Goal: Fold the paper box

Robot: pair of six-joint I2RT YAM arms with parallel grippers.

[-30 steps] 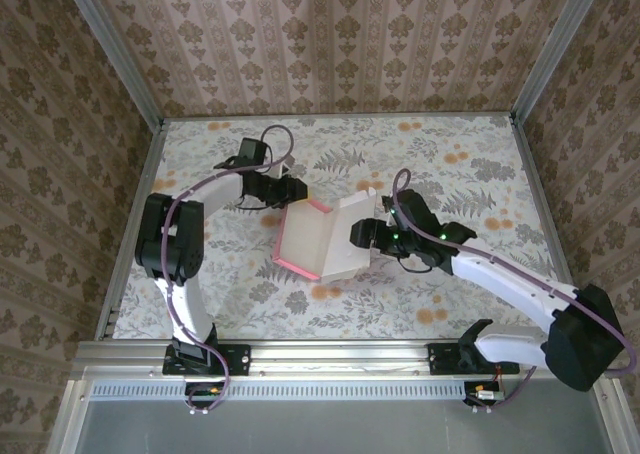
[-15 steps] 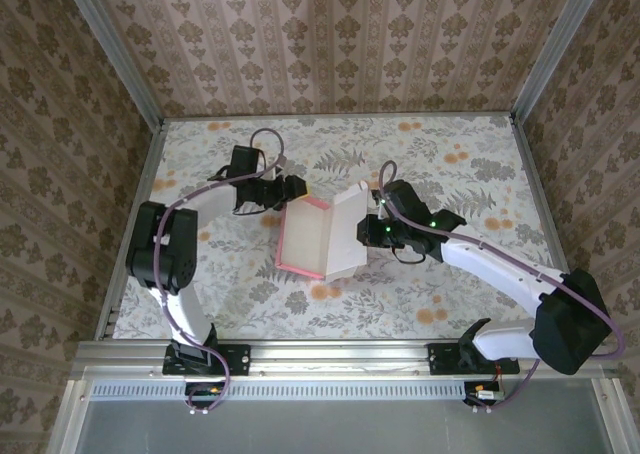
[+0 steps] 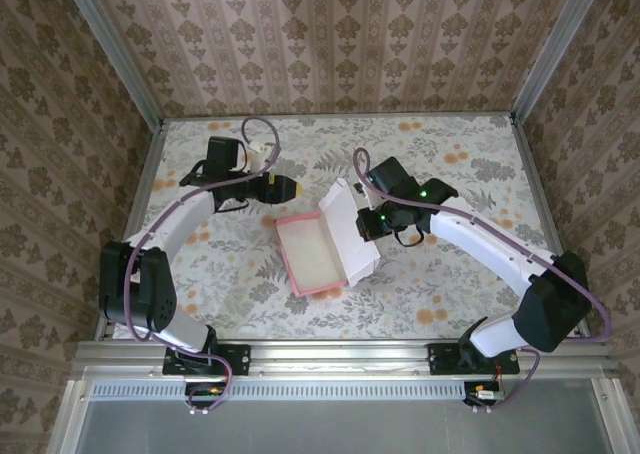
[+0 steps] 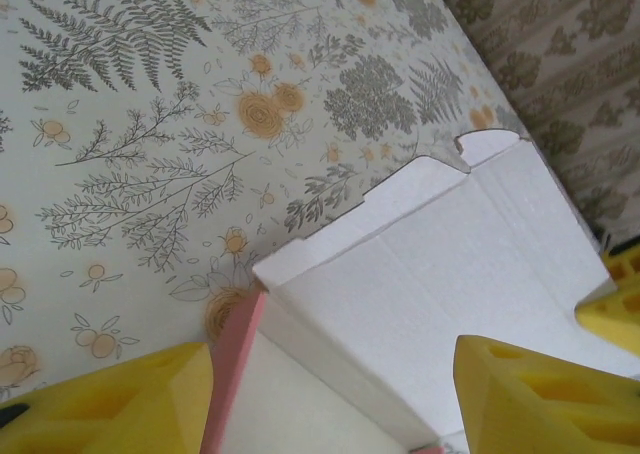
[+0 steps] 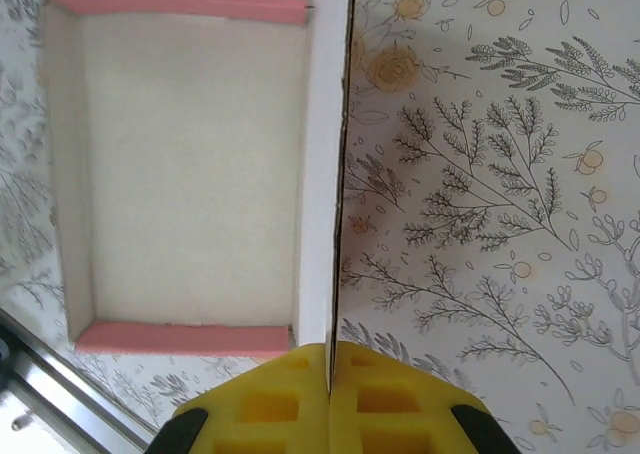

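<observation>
The paper box [image 3: 312, 256] sits at the middle of the desk [image 3: 460, 164], side walls up and its whitish lid flap [image 5: 322, 174] standing on edge. Our right pincer [image 5: 330, 359] is clenched on that flap's rim. The left pincer [image 3: 285, 187] hangs released just beside the box. We judge the flap should swing slowly about its crease while the left pincer pins the box down.

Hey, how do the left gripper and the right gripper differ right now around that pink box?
The left gripper is open; the right gripper is shut on the paper box's raised white panel. The left gripper hangs apart from the box; the right gripper pinches that panel's edge. Both have yellow fingers.
</observation>
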